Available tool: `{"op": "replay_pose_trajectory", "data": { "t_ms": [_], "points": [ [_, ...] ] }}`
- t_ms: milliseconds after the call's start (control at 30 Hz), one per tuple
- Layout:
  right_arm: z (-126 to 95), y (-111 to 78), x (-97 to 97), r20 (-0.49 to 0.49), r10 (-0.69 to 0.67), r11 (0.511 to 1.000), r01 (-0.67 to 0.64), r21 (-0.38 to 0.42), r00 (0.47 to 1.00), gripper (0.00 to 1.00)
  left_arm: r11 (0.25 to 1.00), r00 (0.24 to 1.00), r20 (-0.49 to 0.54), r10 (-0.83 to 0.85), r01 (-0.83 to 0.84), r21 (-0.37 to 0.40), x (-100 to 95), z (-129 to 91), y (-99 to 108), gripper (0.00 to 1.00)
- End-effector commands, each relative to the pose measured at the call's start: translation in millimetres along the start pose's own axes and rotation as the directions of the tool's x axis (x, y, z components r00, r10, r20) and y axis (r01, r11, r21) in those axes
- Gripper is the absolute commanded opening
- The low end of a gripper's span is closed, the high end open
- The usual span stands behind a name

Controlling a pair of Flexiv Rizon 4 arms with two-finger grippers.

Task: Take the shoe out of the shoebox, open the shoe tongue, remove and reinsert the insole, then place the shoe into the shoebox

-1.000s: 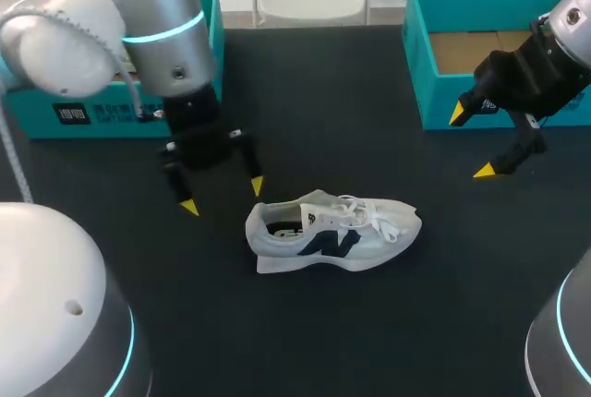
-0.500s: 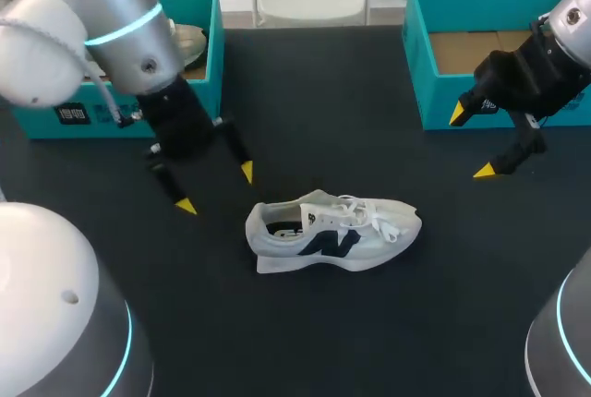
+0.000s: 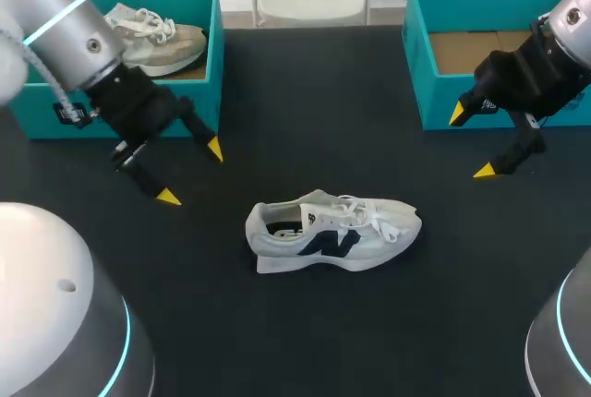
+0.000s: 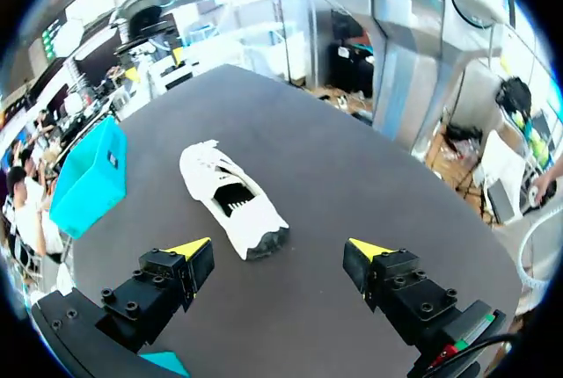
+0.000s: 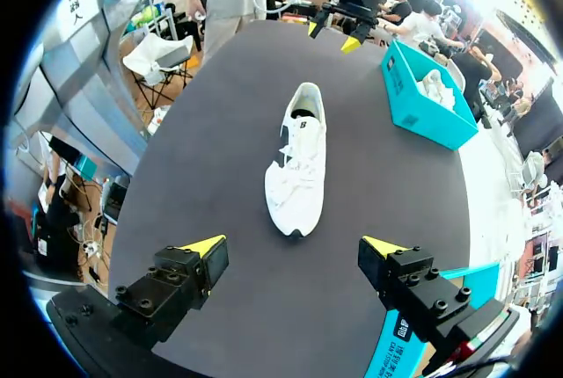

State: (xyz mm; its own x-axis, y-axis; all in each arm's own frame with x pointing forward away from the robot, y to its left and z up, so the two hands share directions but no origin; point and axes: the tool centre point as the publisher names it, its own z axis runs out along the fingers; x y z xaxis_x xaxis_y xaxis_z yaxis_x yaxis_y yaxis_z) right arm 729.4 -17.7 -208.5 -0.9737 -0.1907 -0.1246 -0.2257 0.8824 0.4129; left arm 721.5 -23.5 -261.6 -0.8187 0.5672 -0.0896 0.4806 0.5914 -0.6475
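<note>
A white shoe (image 3: 332, 234) with a navy side logo lies on its sole mid-table, heel to the left, laces loose. My left gripper (image 3: 191, 173) hangs open up and to the left of the heel, apart from it. In its wrist view the shoe (image 4: 230, 202) lies ahead of the gripper (image 4: 280, 248), heel nearest. My right gripper (image 3: 470, 143) is open in front of the empty right teal shoebox (image 3: 434, 102). Its wrist view shows the shoe (image 5: 299, 163) toe-first ahead of the open gripper (image 5: 295, 244). Neither gripper holds anything.
A second teal box (image 3: 214, 42) at the back left holds another pale shoe (image 3: 157, 35). The right box shows a bare cardboard floor (image 3: 466, 51). Dark tabletop (image 3: 323, 129) surrounds the shoe on all sides.
My left arm has swung left and back, away from the shoe's heel, uncovering the shoe in the left box. The right arm and the shoe have not moved.
</note>
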Motion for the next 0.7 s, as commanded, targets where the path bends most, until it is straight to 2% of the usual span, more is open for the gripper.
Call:
{"op": "replay_pose_trajectory", "data": {
  "t_ms": [33, 367, 433, 700],
  "points": [
    [1.5, 0.4, -0.6, 0.0, 0.001, 1.0, -0.001, 0.003, 1.0, 1.0, 0.851, 0.89, 0.217, -0.402, 0.275, 0.448, 11.3, -0.4, 14.7, 1.0],
    [1.5, 0.4, -0.6, 0.0, 0.001, 1.0, -0.001, 0.003, 1.0, 1.0, 0.741, 0.833, 0.192, -0.519, 0.326, 0.587, 37.4, 12.8, 36.4, 1.0],
    [1.5, 0.4, -0.6, 0.0, 0.001, 1.0, -0.001, 0.003, 1.0, 1.0, 0.73, 0.83, 0.179, -0.528, 0.335, 0.596, 42.7, 21.3, 41.6, 1.0],
    [1.5, 0.4, -0.6, 0.0, 0.001, 1.0, -0.001, 0.003, 1.0, 1.0, 0.748, 0.824, 0.252, -0.508, 0.277, 0.602, 57.3, 50.3, 54.2, 1.0]
  ]
}}
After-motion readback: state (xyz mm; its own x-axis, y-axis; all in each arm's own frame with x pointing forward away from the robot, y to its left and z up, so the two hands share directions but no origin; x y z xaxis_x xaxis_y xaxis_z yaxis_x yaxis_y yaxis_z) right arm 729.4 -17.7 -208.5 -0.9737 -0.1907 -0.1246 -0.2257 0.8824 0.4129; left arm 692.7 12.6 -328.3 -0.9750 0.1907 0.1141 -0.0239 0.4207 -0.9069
